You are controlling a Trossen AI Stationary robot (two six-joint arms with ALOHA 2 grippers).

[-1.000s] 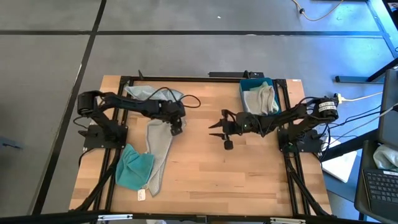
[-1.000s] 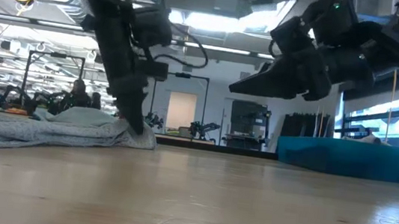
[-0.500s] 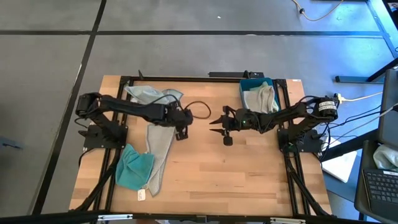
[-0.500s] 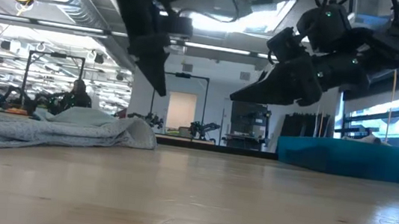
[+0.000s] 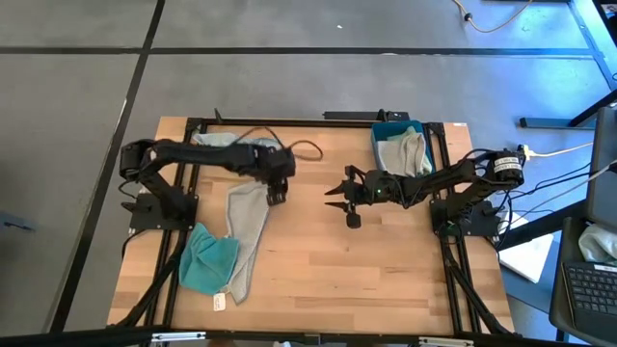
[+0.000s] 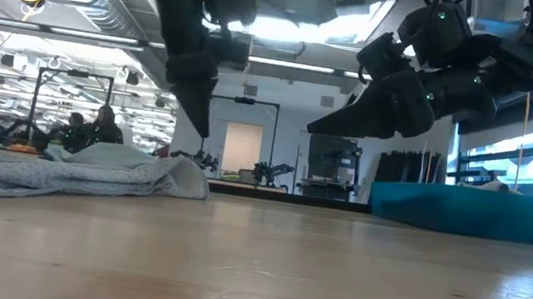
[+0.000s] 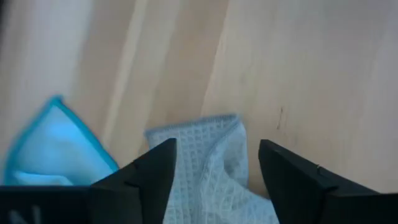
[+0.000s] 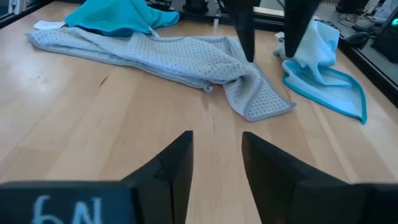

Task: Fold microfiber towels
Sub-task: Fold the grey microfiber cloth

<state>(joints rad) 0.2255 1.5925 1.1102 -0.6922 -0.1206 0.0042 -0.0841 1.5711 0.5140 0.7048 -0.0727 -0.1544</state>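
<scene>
The blue tray [image 5: 388, 132] holds a pale towel [image 5: 406, 152]; both grippers' fingers hang apart, holding nothing.

Bare desk [image 5: 337, 270] lies open across the middle and near side, free for my fingers. On my left a long grey towel [image 5: 246, 236] runs down the desk, with a teal towel [image 5: 205, 260] beside it and a pale blue one [image 5: 224, 145] at the far edge. A blue tray [image 5: 378, 135] blocks the far right corner. My left fingers [image 5: 274, 196] hang parted above the grey towel's far end; my right fingers [image 5: 337, 199], also parted, hover mid-desk.
</scene>
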